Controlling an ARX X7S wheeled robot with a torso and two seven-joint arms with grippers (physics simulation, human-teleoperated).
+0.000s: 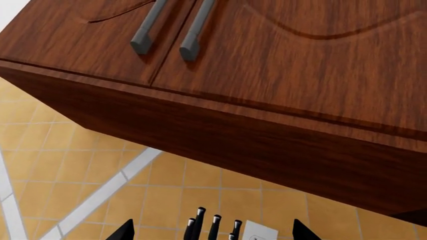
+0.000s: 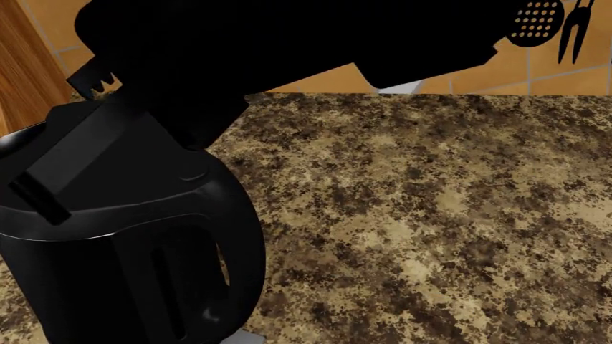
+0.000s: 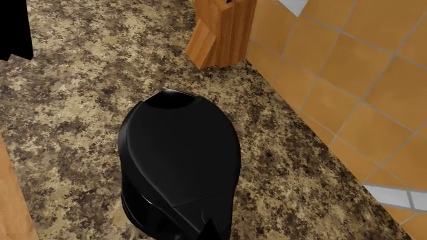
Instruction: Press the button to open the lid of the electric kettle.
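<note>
The electric kettle (image 2: 125, 272) is a glossy black jug at the lower left of the head view, its looped handle (image 2: 206, 287) toward me. From above it shows in the right wrist view (image 3: 180, 165). Its lid (image 3: 177, 150) lies closed and flat. A small rounded bump at the top of the handle looks like the button (image 2: 194, 172). My right gripper (image 2: 43, 193) reaches down over the lid, its fingers together. In the right wrist view only one dark tip of the right gripper (image 3: 210, 231) shows, over the kettle's handle end. My left gripper (image 1: 213, 235) is open and empty, pointing at the wall cabinet.
A wooden knife block (image 3: 220, 30) stands behind the kettle by the tiled wall, and its knife handles (image 1: 207, 225) show below the cabinet (image 1: 267, 65). The granite counter (image 2: 431, 215) stretches right of the kettle. Utensils (image 2: 540, 21) hang on the wall. A wooden panel (image 3: 10, 200) stands close by the kettle.
</note>
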